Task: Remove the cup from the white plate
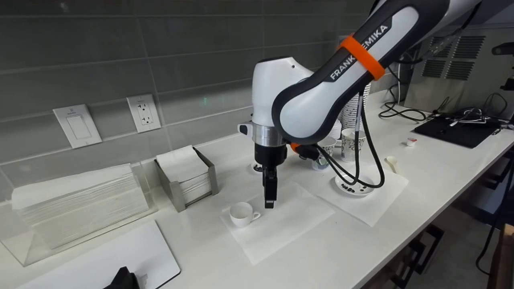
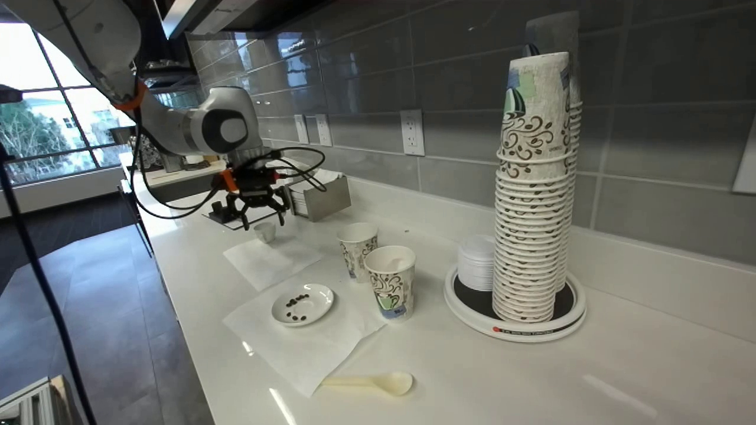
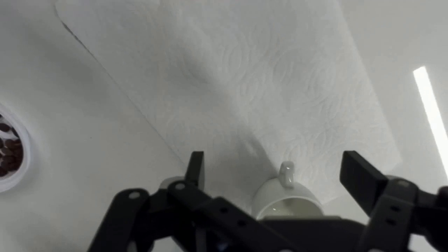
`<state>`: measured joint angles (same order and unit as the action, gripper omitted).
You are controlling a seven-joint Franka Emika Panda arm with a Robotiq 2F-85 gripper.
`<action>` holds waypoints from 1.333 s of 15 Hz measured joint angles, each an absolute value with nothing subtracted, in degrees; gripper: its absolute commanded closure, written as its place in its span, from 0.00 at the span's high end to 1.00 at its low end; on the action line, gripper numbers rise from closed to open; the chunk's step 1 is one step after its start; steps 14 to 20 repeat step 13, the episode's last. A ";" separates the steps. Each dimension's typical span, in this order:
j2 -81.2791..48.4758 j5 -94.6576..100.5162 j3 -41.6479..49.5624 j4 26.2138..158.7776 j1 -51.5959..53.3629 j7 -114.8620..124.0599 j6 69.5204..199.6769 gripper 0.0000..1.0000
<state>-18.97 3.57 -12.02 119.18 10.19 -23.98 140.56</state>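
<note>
On the paper towel [image 1: 289, 224], cup [image 1: 241, 214] with axis seemingly vertical, handle [image 3: 287, 174] toward wrist view's top, pincer [image 3: 274, 167] spread.

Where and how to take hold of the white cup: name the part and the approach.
Grip the white cup by opposite sides of its body, coming down from above. It stands upright, mouth up, on the paper towel. In the wrist view its handle juts crosswise to the closing line of the open pincer, so it should probably be clear of the pinch.
</note>
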 measured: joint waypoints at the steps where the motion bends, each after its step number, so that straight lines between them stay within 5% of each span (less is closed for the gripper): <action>1: -16.98 1.20 -12.61 119.88 9.16 -24.05 138.79 1.00; 12: 15.59 -25.58 -7.51 146.61 7.16 -30.34 152.30 1.00; 20: 16.07 -25.54 -6.76 146.85 7.86 -30.30 152.10 1.00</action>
